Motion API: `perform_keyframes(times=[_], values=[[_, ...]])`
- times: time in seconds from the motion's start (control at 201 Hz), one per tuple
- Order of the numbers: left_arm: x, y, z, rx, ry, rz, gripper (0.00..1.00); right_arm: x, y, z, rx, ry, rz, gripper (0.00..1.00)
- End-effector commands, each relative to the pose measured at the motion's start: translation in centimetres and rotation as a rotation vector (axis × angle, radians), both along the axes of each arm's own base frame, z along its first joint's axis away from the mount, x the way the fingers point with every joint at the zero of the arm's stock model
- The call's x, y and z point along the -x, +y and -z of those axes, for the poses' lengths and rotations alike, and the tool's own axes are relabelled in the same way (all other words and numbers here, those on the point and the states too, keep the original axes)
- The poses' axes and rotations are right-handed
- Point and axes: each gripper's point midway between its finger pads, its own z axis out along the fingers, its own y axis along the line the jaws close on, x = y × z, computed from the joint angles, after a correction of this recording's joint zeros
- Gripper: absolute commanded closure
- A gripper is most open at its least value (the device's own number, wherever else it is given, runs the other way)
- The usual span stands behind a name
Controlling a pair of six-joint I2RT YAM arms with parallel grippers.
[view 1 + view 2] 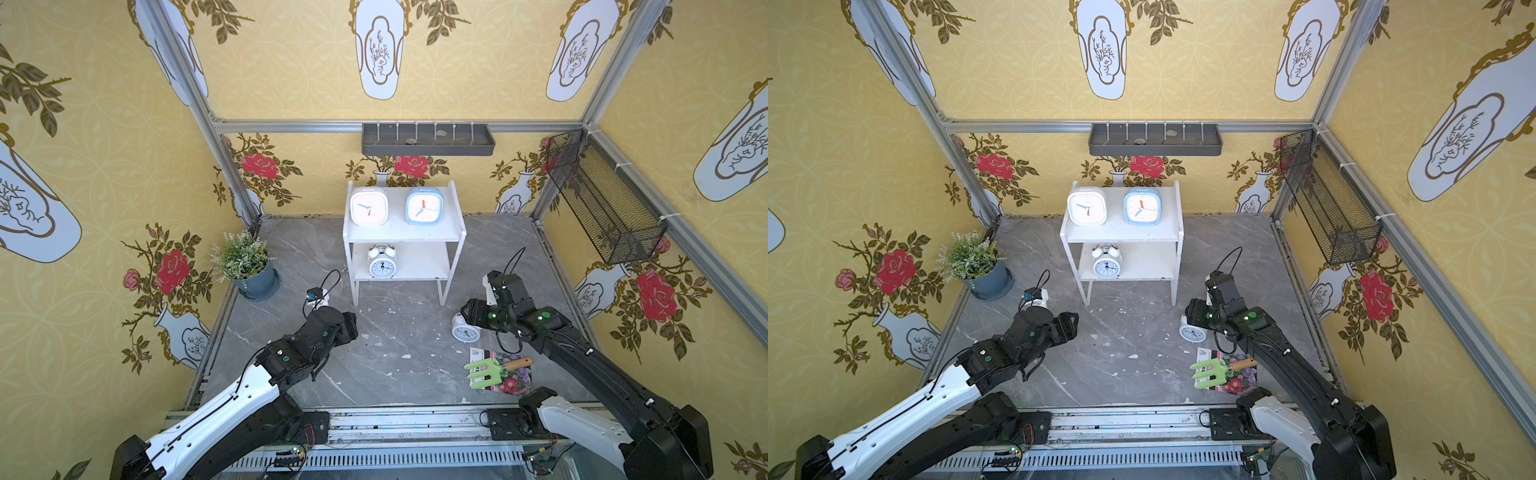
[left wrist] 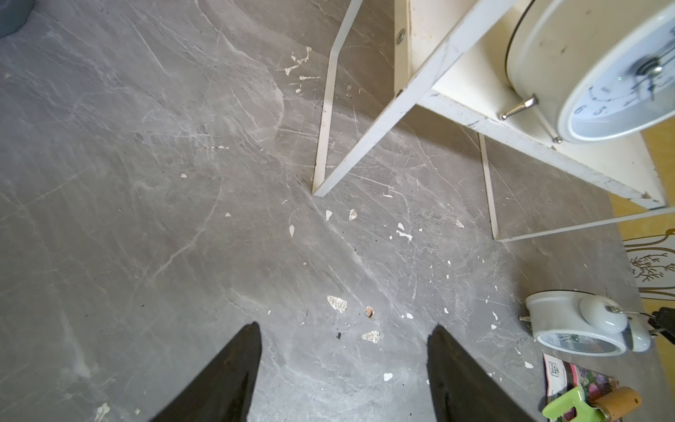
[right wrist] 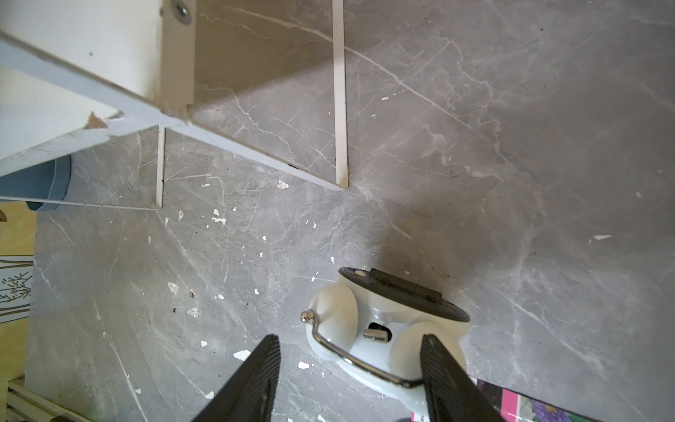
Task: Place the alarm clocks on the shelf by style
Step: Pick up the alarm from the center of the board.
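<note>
Right hand (image 3: 349,339) open and empty astride the round white twin-bell alarm clock (image 3: 383,310): light, glossy, probably slippery, so squeeze the drum body, not the bells.

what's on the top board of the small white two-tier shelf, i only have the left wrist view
Observer: A white rounded-square clock and a light blue rounded-square clock stand side by side on it.
Operator: is the right gripper gripping the round white twin-bell clock on the floor
Observer: Not visibly. The right wrist view shows it open, fingers straddling the clock's bells, one finger short of touching.
Operator: room left on the lower board
Observer: Probably. In both top views the other twin-bell clock stands toward the left arm's side of the shelf's lower board; the rest is bare.
</note>
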Motion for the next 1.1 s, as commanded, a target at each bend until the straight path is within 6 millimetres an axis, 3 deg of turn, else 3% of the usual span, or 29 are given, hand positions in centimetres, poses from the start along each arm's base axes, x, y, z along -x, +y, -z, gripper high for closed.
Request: perform_keyframes(times=[0.0, 0.254, 0.533, 0.622, 0.742, 0.896, 1.095], values=[[-0.3, -0.3, -0.4, 0.016, -0.017, 0.004, 0.24, 0.4, 0.0, 0.1, 0.017, 0.004, 0.022, 0.4], [-0.4, -0.2, -0.5, 0.015, -0.019, 0.002, 0.24, 1.5, 0.8, 0.4, 0.08, 0.016, 0.013, 0.48], [-0.5, -0.2, -0.4, 0.019, -0.018, 0.002, 0.24, 2.2, 1.4, 0.4, 0.115, 0.013, -0.006, 0.65], [-0.5, -0.4, -0.3, 0.018, -0.013, 0.006, 0.24, 2.3, 1.5, 0.5, 0.121, 0.013, -0.006, 0.75], [-0.5, -0.5, -0.1, 0.018, -0.007, 0.01, 0.24, 2.4, 1.6, 0.7, 0.131, 0.014, -0.012, 0.78], [-0.5, -0.6, 0.1, 0.02, -0.003, 0.009, 0.23, 2.6, 1.6, 0.9, 0.151, 0.014, -0.02, 0.89], [-0.7, -0.8, -0.2, 0.027, -0.015, 0.015, 0.22, 3.3, 2.9, -0.2, 0.155, -0.033, -0.076, 1.0]])
